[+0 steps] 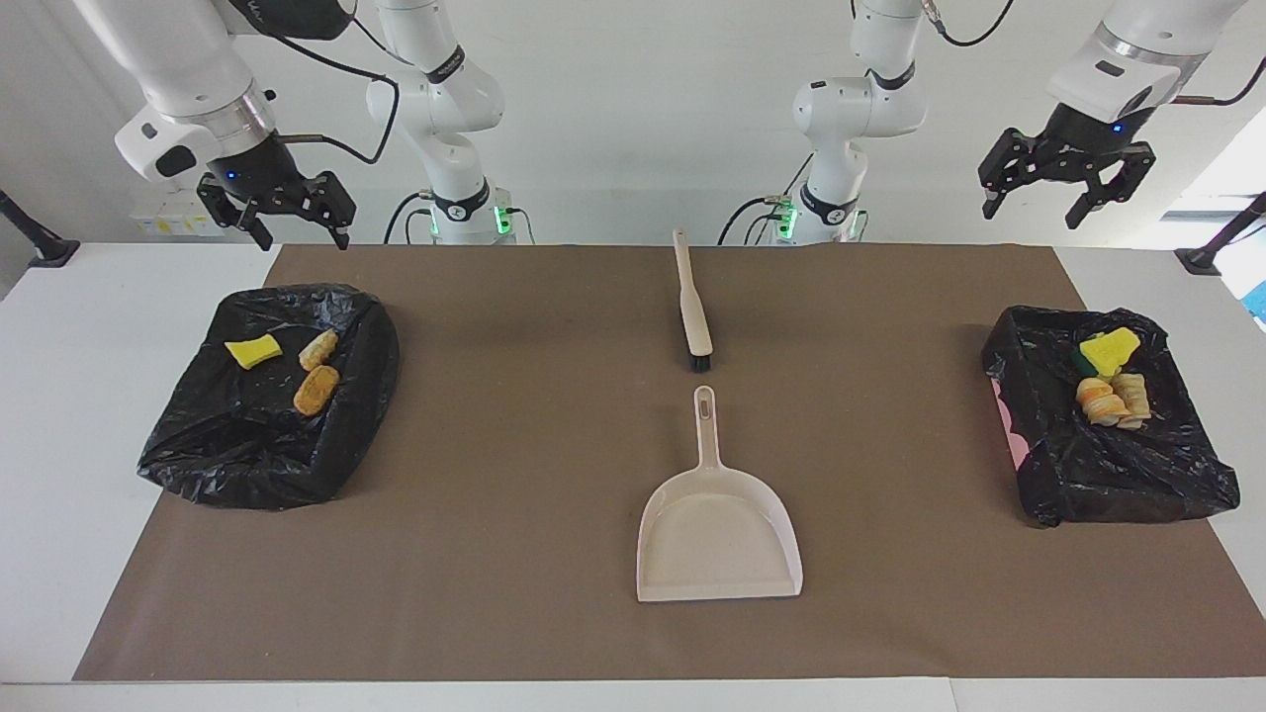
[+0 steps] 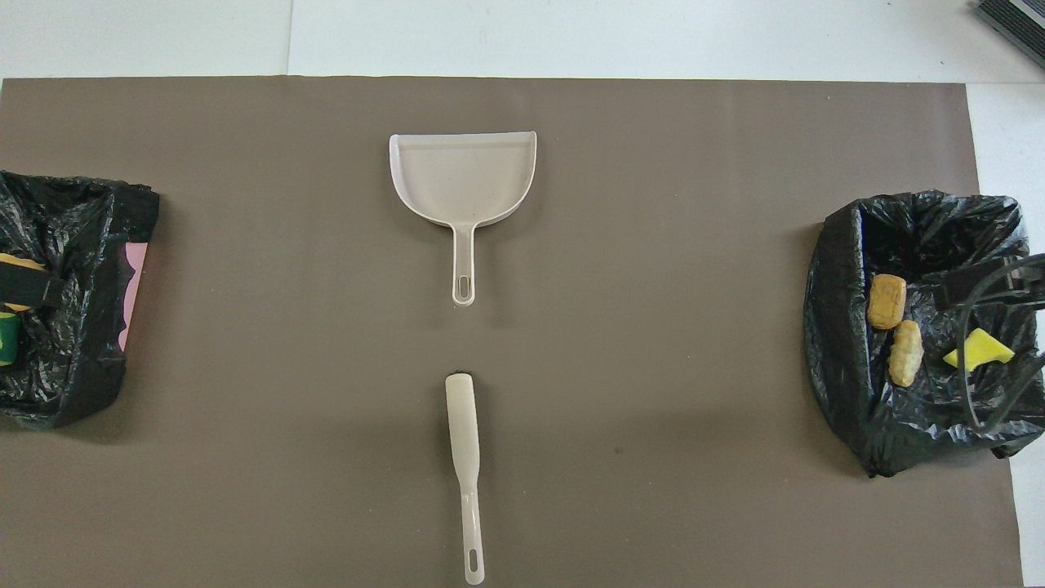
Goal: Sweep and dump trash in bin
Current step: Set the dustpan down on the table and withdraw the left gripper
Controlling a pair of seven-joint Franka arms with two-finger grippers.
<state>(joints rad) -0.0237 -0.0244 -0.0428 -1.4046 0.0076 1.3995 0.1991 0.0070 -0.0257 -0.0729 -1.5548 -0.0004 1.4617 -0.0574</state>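
The trash is seen divided between two black-lined bins at the ends of the table. In the bin (image 1: 267, 396) toward the right arm's end lie a yellow sponge piece (image 1: 253, 350) and two tan pastry lumps (image 1: 316, 390), touching or nearly touching each other. In the bin (image 1: 1108, 465) toward the left arm's end, a yellow sponge chunk (image 1: 1109, 350) rests against a cluster of pale bread-like pieces (image 1: 1113, 400); how many pieces make up that cluster cannot be told.

Between the bins, on the brown mat (image 1: 495, 554), the beige brush (image 1: 693, 316) is laid with its bristled head pointing away from the robots, and the beige dustpan (image 1: 719, 524) is set just past it, handle toward the brush, the two close but apart. No trash is seen in the dustpan.

The right gripper (image 1: 293, 220) is held in the air over the table edge near its bin, fingers spread apart and holding nothing. The left gripper (image 1: 1046, 193) is raised high near the other bin, its fingers likewise parted and empty.
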